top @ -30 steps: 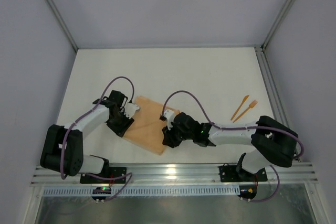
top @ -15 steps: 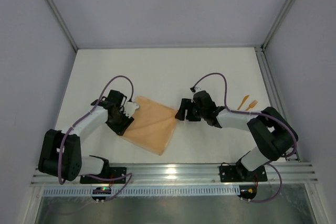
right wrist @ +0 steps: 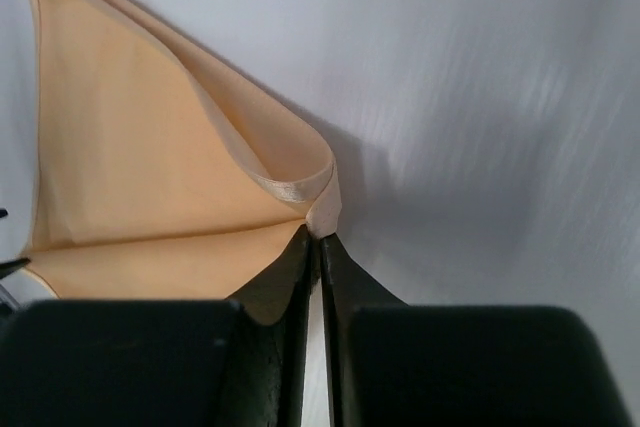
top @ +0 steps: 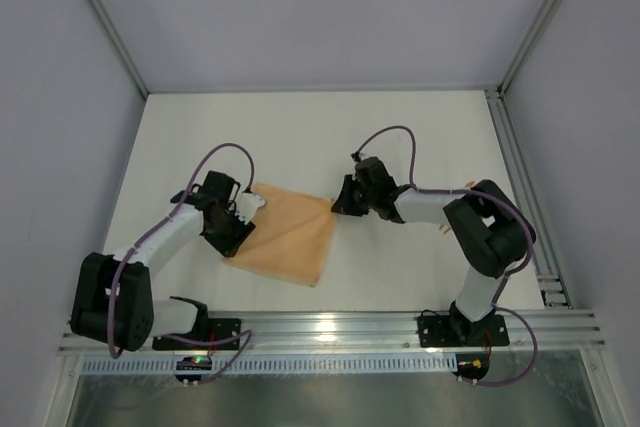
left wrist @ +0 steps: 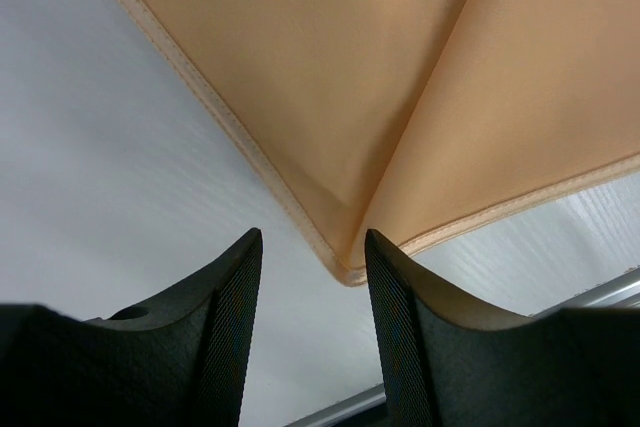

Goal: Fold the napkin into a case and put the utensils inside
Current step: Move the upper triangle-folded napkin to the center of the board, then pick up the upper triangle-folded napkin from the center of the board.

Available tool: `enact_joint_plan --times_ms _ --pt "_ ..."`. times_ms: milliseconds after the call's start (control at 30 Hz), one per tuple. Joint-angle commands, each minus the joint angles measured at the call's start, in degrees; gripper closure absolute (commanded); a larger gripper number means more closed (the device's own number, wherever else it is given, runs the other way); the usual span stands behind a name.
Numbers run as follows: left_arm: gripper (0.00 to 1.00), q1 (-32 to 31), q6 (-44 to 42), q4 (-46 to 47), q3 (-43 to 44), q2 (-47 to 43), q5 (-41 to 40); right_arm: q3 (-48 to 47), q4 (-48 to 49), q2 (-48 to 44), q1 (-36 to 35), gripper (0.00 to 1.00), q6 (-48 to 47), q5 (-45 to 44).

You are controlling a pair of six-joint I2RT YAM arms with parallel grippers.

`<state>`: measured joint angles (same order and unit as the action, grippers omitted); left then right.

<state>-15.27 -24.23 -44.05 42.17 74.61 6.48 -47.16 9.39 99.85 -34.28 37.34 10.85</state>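
Observation:
The peach-orange napkin (top: 288,239) lies folded and flat on the white table, left of centre. My right gripper (top: 341,203) is at its far right corner. In the right wrist view the right gripper (right wrist: 318,239) is shut on that corner, which curls up from the napkin (right wrist: 130,177). My left gripper (top: 240,219) sits at the cloth's left side. In the left wrist view the left gripper (left wrist: 312,237) is open, and a napkin (left wrist: 400,67) corner lies just beyond its tips, ungripped. The utensils are mostly hidden behind my right arm; an orange sliver (top: 467,185) shows.
A metal rail (top: 330,329) runs along the near edge by the arm bases. Another rail (top: 520,182) runs down the right side. Grey enclosure walls stand at the left, back and right. White table (top: 300,137) stretches behind the napkin.
My right gripper left the napkin's near right part, swung back and right, opened, then shut on the far right corner. The cloth spreads about as wide as before. The left arm has barely moved.

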Motion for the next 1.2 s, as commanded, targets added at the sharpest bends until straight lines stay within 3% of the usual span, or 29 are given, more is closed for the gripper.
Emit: enact_joint_plan --times_ms 0,233,333,367,433,533,667,867,1000,1167 --pt "0.52 -0.1 -0.6 0.5 0.8 -3.1 0.8 -8.1 -0.4 4.0 2.1 0.92 -1.3 -1.2" --pt "0.42 -0.3 -2.9 1.8 3.0 -10.1 2.1 -21.6 -3.8 13.2 3.3 0.91 -2.5 -0.4" --pt "0.36 -0.9 -4.7 2.0 4.2 -10.7 3.1 -26.9 -6.0 15.5 4.0 0.7 -3.2 0.0" --pt "0.32 -2.5 -5.3 1.8 4.4 -10.5 3.1 -28.7 -7.5 15.6 4.2 0.57 -3.4 0.8" --pt "0.25 -5.2 -6.9 0.9 4.6 -10.4 2.0 -28.8 -9.0 13.9 4.7 0.49 -4.2 1.5" --pt "0.18 -14.2 -10.4 -1.1 4.2 -10.5 -3.4 -24.0 -9.0 9.2 4.8 0.39 -5.5 0.5" --pt "0.19 -24.4 -14.3 -3.8 3.3 -7.7 -10.9 -9.8 -6.0 -3.5 4.8 0.37 -3.0 2.1" --pt "0.2 -26.0 -30.1 0.8 -4.8 -7.6 -18.7 6.9 0.3 -14.6 4.7 0.36 0.7 9.4" --pt "0.21 -26.2 -30.5 2.9 -5.9 -4.0 -17.6 11.3 0.5 -19.2 4.0 0.36 1.3 11.6" --pt "0.27 -26.7 -30.3 7.8 -8.0 -0.4 -20.4 14.6 -1.0 -18.8 2.6 0.36 2.2 11.1"
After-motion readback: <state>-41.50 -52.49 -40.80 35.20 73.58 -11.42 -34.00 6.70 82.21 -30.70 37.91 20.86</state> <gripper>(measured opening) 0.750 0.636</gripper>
